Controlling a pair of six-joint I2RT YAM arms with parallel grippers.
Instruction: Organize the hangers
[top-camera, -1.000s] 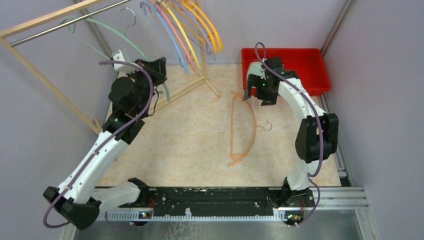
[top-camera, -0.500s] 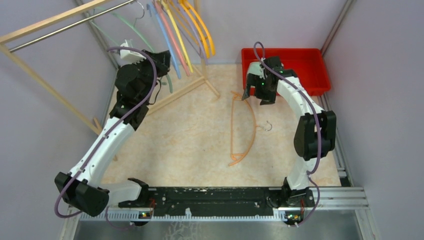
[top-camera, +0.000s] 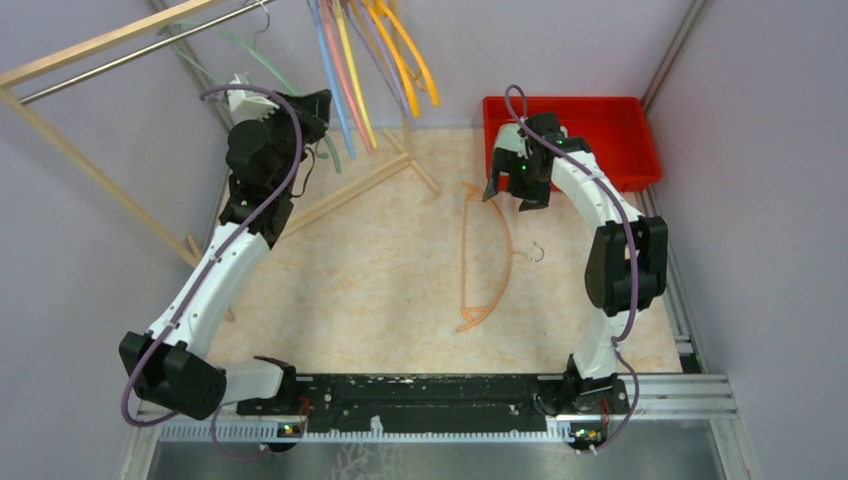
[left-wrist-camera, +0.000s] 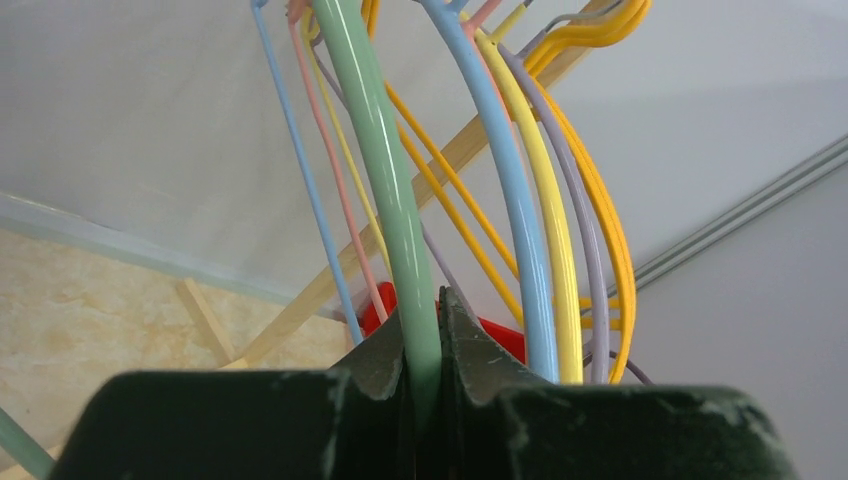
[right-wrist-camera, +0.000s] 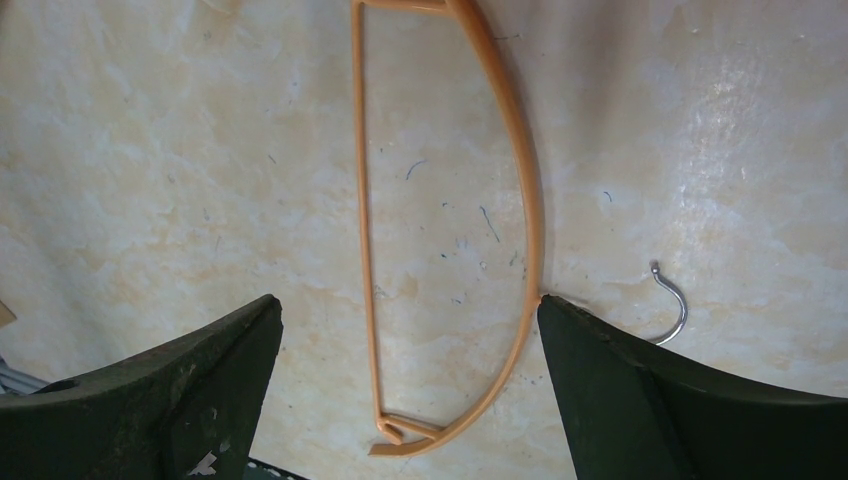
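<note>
My left gripper (top-camera: 316, 112) (left-wrist-camera: 422, 330) is shut on a green hanger (top-camera: 275, 72) (left-wrist-camera: 385, 170), held up beside the rack with its metal hook near the rail (top-camera: 130, 52). Several hangers (top-camera: 375, 70) in blue, pink, yellow, purple and orange hang close together at the rail's right end, just right of the green one (left-wrist-camera: 545, 210). An orange hanger (top-camera: 503, 245) (right-wrist-camera: 520, 170) lies flat on the table, its metal hook (top-camera: 538, 252) (right-wrist-camera: 672, 305) pointing right. Above that hanger's far end hovers my right gripper (top-camera: 510, 195) (right-wrist-camera: 408, 300), open with nothing between its fingers.
The pale wooden rack frame (top-camera: 90, 170) slants across the back left, with its foot bars (top-camera: 370, 180) on the table. A red bin (top-camera: 610, 125) stands at the back right behind the right arm. Grey walls close in both sides.
My left arm has carried the green hanger toward the rail. The hung hangers have swung and bunched together. The right arm has hardly moved.
</note>
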